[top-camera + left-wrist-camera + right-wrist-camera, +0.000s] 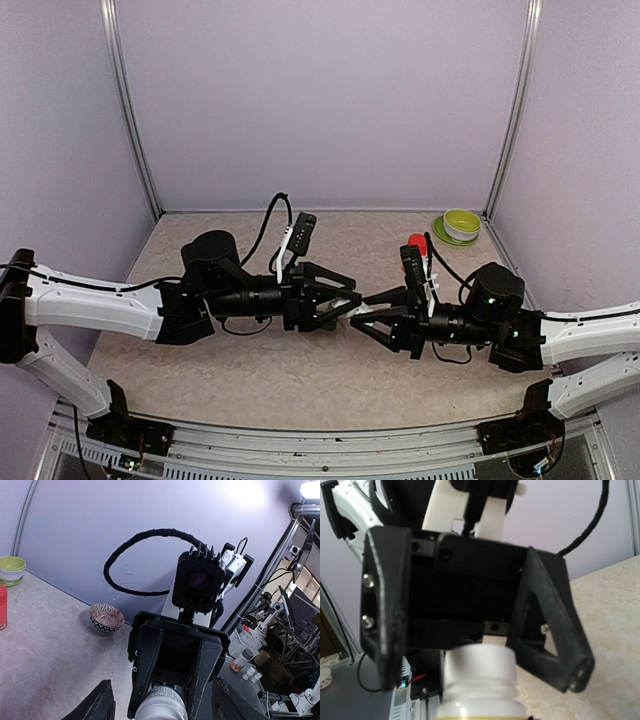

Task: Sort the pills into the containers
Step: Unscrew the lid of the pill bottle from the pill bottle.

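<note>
The right gripper (pixel 366 318) pinches a white bottle (pixel 480 680); the left gripper (pixel 345 300) gapes around its top. It looks best to centre on the top before squeezing shut.

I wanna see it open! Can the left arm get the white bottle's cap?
Probably yes: the left fingers stand open either side of the cap, and the right fingers hold the bottle toward them.

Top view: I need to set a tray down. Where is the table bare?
Bare: the near strip of table in front of both arms, and the back-left corner behind the left arm. Crowded: mid-table, where left gripper meets right gripper, and back right, with green bowl and red bottle.
</note>
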